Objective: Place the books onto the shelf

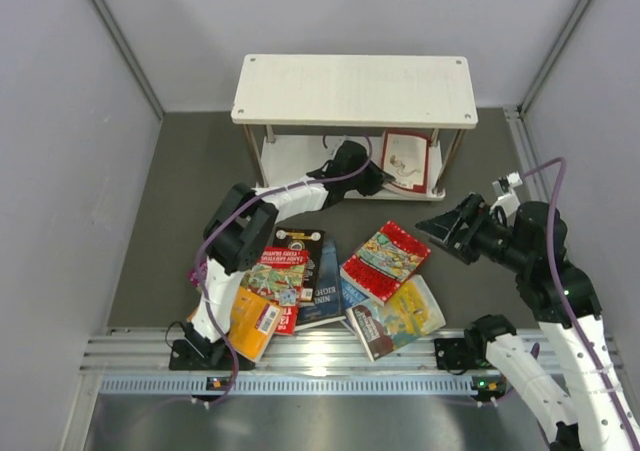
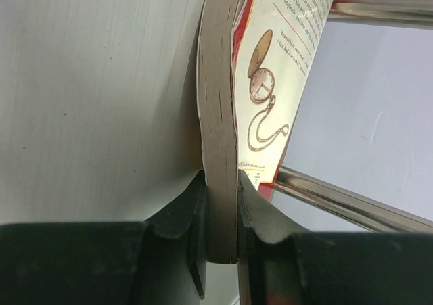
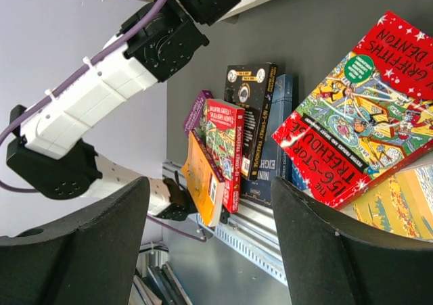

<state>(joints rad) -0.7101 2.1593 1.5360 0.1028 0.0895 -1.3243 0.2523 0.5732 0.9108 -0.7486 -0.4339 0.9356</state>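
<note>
You are laying a red-and-white book (image 2: 218,109) flat at the right end of the shelf's (image 1: 355,89) lower board (image 1: 290,157), just inside the right-hand legs. The left gripper (image 2: 220,183) is clenching it by the bottom of its page edge. That low, narrow pinch is probably what is letting the arm reach in under the top board without knocking it. The book is tilted a little and bowing beyond the fingers, so you are likely needing to square it before letting go.

The right gripper (image 1: 441,227) is hovering with its fingers spread and empty, over the table (image 1: 170,221) near its right side. It is pointing toward the loose books (image 1: 340,281) lying near the table's front edge, the red cartoon one (image 3: 358,136) being nearest.
</note>
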